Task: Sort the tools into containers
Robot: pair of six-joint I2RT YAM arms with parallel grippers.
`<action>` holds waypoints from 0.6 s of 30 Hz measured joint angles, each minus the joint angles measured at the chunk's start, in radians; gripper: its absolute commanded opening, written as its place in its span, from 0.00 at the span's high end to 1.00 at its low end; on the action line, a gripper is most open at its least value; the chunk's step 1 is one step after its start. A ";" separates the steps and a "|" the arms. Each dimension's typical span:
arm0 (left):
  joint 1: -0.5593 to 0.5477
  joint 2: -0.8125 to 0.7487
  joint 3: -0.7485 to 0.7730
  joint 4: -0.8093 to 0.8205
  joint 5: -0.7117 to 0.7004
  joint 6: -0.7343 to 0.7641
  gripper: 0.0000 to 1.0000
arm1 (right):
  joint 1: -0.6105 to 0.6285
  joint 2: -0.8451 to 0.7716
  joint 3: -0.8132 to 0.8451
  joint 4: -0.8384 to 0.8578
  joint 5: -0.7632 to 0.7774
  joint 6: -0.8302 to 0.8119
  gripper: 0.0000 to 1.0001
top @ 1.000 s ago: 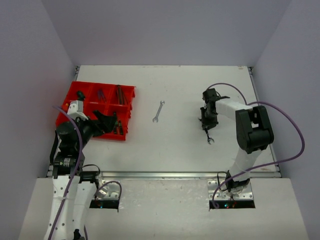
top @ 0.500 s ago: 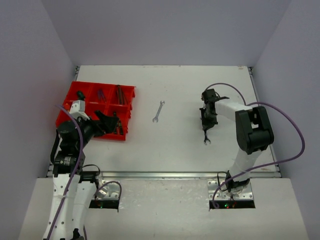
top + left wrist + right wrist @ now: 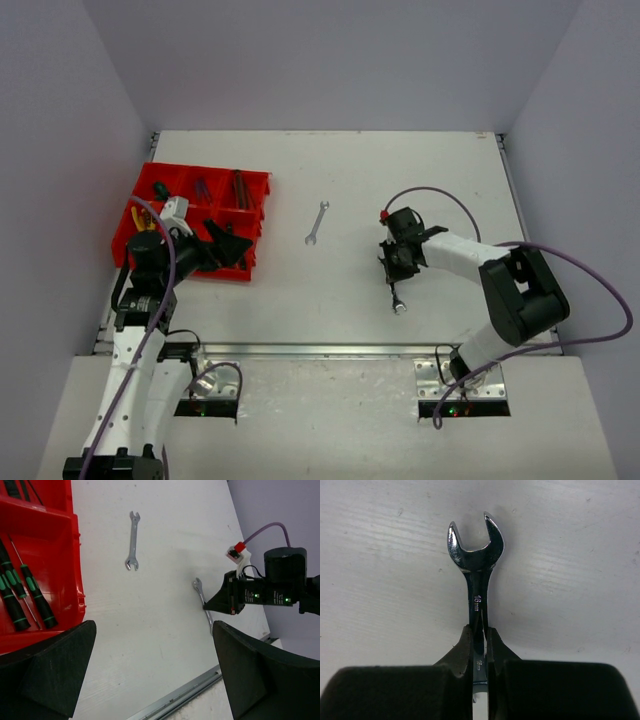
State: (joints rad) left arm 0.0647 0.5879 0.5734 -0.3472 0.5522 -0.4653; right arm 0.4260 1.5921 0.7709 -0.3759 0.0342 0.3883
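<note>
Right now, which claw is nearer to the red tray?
Left. The left claw hangs open at the red tray's near right corner; the right claw is far off to the tray's right, shut on a wrench.

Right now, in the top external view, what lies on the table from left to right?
red organizer tray → loose open-end wrench → right gripper shut on a second wrench. The left gripper overlaps the tray, so it is left out.
</note>
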 measured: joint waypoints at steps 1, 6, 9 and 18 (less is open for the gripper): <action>0.000 0.001 -0.014 0.013 0.015 -0.010 0.00 | 0.002 -0.013 -0.009 0.012 -0.005 0.001 1.00; 0.000 0.021 -0.057 0.063 0.059 -0.055 0.00 | 0.014 -0.093 -0.036 0.046 -0.035 0.006 1.00; -0.002 0.023 -0.075 0.118 0.081 -0.084 0.00 | 0.025 -0.122 -0.036 0.054 -0.048 0.008 1.00; -0.141 0.048 -0.175 0.349 0.077 -0.216 0.00 | 0.111 -0.244 -0.044 0.123 -0.093 0.014 1.00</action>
State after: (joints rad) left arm -0.0764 0.6354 0.3986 0.0019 0.6296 -0.6811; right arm 0.5372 1.3486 0.7266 -0.2532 -0.0586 0.4025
